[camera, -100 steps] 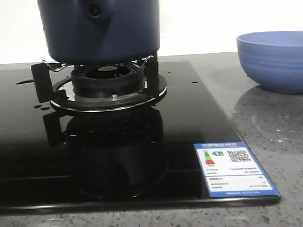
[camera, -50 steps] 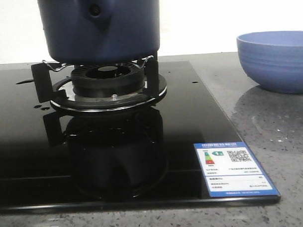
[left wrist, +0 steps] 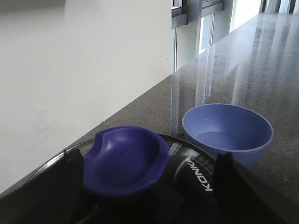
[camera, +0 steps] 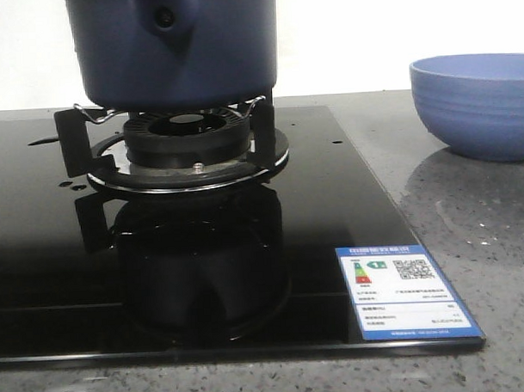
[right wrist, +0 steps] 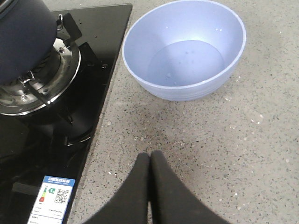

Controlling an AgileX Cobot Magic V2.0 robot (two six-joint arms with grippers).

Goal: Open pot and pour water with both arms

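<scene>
The dark navy pot [camera: 175, 48] stands on the gas burner [camera: 187, 143], its handle lug [camera: 164, 17] facing the camera; it also shows in the right wrist view [right wrist: 23, 39]. In the left wrist view its glass lid [left wrist: 56, 161] carries a blue cupped knob [left wrist: 124, 158]. My left gripper [left wrist: 147, 161] is open, with one finger [left wrist: 65, 186] on each side of the knob and a gap on the bowl side. My right gripper [right wrist: 149, 161] is shut and empty over the stone counter, near the bowl. Water shows as droplets and a faint sheen in the bowl [right wrist: 187, 63].
The periwinkle ribbed bowl [camera: 478, 107] stands on the speckled counter [camera: 469, 214] to the right of the black glass cooktop [camera: 331, 211]; it also shows in the left wrist view [left wrist: 229, 133]. A blue energy label [camera: 407, 290] sits on the cooktop's front right corner. A white wall is behind.
</scene>
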